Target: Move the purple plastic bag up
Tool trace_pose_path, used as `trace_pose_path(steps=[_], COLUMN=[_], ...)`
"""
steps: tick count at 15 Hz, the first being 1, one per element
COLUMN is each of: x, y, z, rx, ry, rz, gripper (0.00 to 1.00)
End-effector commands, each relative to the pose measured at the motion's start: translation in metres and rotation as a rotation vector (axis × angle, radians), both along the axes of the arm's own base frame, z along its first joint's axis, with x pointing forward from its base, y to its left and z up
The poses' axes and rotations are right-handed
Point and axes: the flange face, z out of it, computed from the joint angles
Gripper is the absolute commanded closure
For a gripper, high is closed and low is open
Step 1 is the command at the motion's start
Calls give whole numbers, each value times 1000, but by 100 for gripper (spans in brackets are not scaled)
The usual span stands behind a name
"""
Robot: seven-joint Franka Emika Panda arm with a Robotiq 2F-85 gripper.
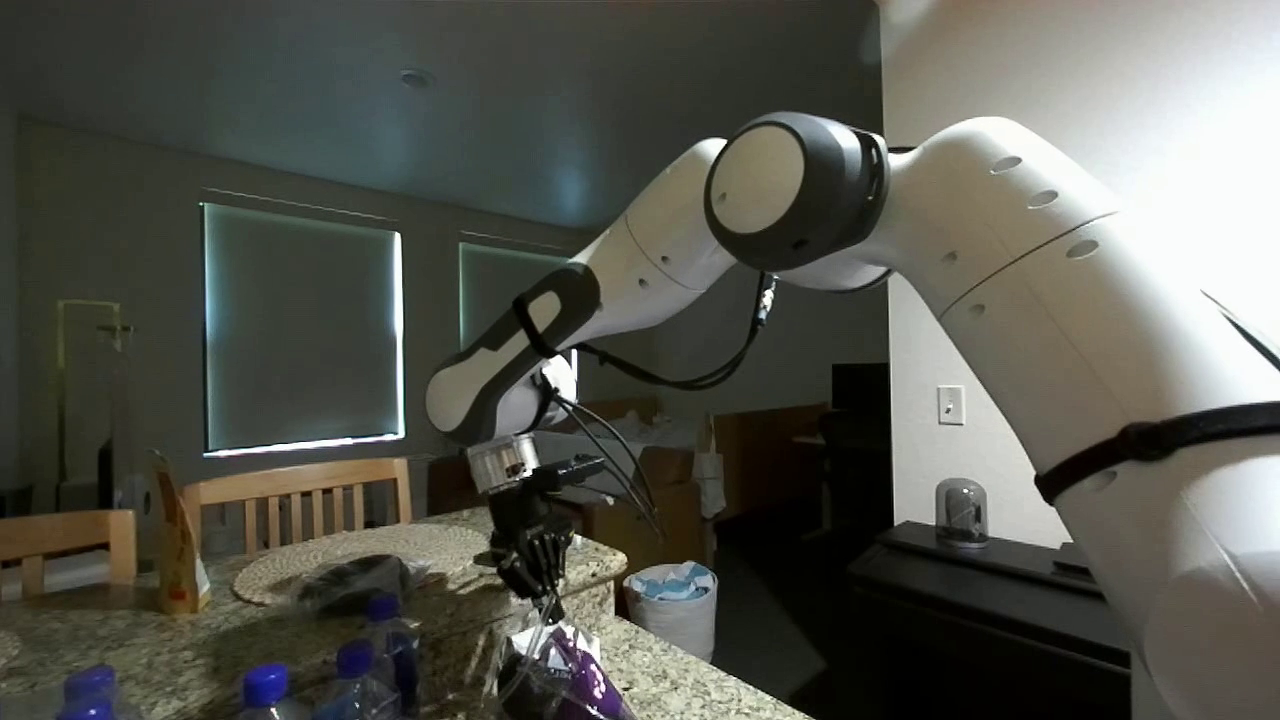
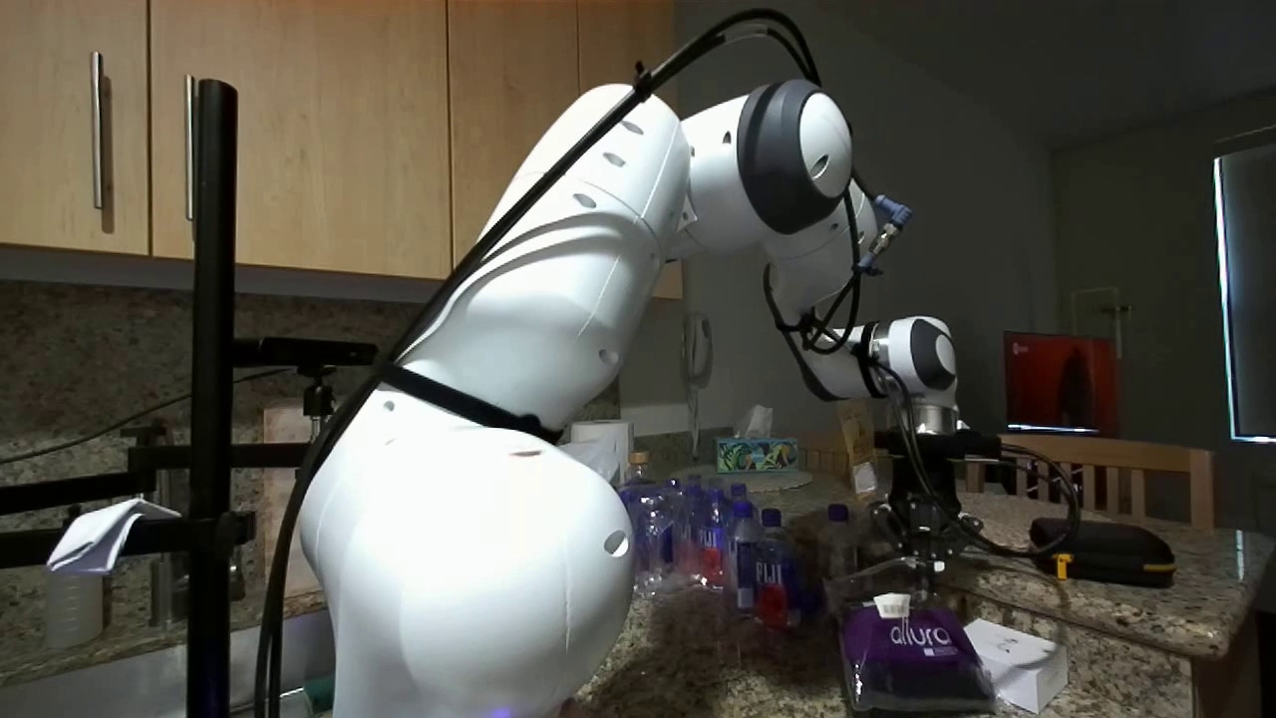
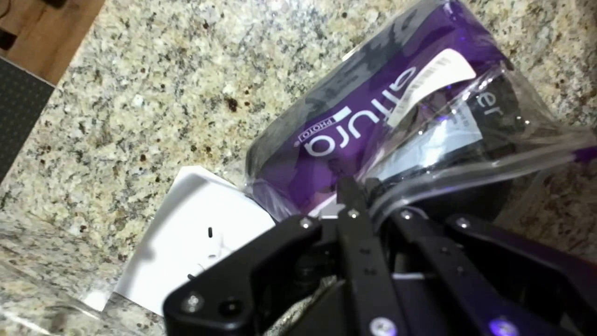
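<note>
The purple plastic bag is a clear bag with a purple and black "allura" pack inside; it shows in the exterior views (image 1: 590,688) (image 2: 909,653) and in the wrist view (image 3: 322,172). My gripper (image 3: 360,186) is above its top end, pointing down. The fingers are close together with the clear plastic edge of the bag running between them, so it is shut on the bag. The gripper also shows in both exterior views (image 1: 550,603) (image 2: 925,570). The pack is below the fingertips, at the granite counter (image 3: 154,107). Whether its lower end touches the counter is hard to tell.
A white box (image 2: 1017,658) lies beside the bag, also in the wrist view (image 3: 196,224). Several water bottles with blue caps (image 2: 743,548) stand near it. A raised counter ledge (image 2: 1087,628) with a black case (image 2: 1102,551) is behind the bag.
</note>
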Motion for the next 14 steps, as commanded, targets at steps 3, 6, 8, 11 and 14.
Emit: trace_pose_path(steps=[3,6,8,11,14], x=[2,5,7,13,18], y=[-1,6,10,12,13], z=[43,64,79,100,114], rx=[49,52,57,55,53], ry=[8,2,-6,-36,-64], rz=[94,143,170,186,191], gripper=[91,91,92,92,92])
